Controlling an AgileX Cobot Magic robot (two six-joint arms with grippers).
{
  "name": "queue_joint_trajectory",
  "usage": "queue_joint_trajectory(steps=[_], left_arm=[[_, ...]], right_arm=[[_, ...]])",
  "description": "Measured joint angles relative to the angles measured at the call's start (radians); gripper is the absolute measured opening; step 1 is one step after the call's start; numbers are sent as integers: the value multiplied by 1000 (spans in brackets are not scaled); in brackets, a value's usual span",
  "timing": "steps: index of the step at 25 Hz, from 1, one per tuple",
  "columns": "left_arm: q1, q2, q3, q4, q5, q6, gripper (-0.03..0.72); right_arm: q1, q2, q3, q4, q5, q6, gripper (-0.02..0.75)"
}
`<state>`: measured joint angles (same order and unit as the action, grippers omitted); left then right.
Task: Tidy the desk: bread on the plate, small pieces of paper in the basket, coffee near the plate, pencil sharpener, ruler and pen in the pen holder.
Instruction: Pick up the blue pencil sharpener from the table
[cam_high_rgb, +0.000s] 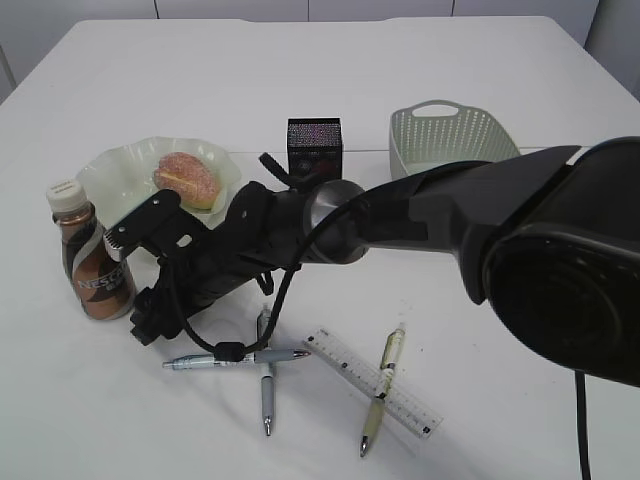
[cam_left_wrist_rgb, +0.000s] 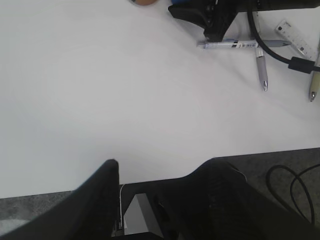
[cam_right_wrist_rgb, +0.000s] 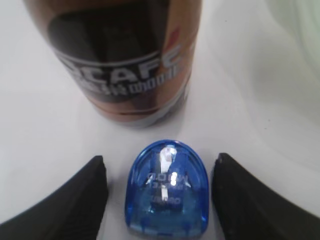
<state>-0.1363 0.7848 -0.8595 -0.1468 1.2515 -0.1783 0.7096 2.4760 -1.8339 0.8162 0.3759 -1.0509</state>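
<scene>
The coffee (cam_right_wrist_rgb: 122, 60) is blurred and cropped at top; the pencil sharpener (cam_right_wrist_rgb: 168, 190) runs off below.

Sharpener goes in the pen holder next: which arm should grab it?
Right. The right gripper already straddles the blue pencil sharpener beside the coffee, jaws open on both sides. The left gripper hangs at the desk's near edge.

Glossy black arm (cam_high_rgb: 480, 215), looped black cable (cam_high_rgb: 285, 300)
</scene>
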Motion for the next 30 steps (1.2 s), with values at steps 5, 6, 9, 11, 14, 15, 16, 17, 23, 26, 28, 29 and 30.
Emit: queue_joint_trajectory(steps=[5,6,9,11,14,15,16,17,23,26,28,29,30], left_arm=[[0,0,0,-4,0,0,424],[0,0,0,-4,0,0,424],[0,0,0,-4,0,0,424],[0,0,0,-6,0,0,424],[0,0,0,-6,0,0,424],[0,0,0,-6,0,0,424],[0,0,0,-8,0,0,424],[0,0,0,-12,0,0,424],[0,0,0,-19,0,0,424],[0,0,0,-20,0,0,424],[0,0,0,-20,0,0,424],[0,0,0,-20,0,0,424],[0,0,0,-20,0,0,424]], right_arm=[[0,0,-2,-4,8,0,388],[0,0,-2,-4,11,0,363],[0,0,-4,-4,29,2,329],[0,0,-5,-4,43,2,319],[0,-4,-5,-4,77,13,317],[0,-4,-5,-4,87,16,317],[-2,-4,-7,-9,94,18,317],[-4,-4,-9,-16,101,21,317],[-25,-16,-13,-88,189,99,316],[-39,-17,-27,-98,234,122,316],[-44,-17,-43,-114,275,131,316],[-44,-17,-51,-125,296,135,316],[-46,-17,-63,-143,325,139,316]])
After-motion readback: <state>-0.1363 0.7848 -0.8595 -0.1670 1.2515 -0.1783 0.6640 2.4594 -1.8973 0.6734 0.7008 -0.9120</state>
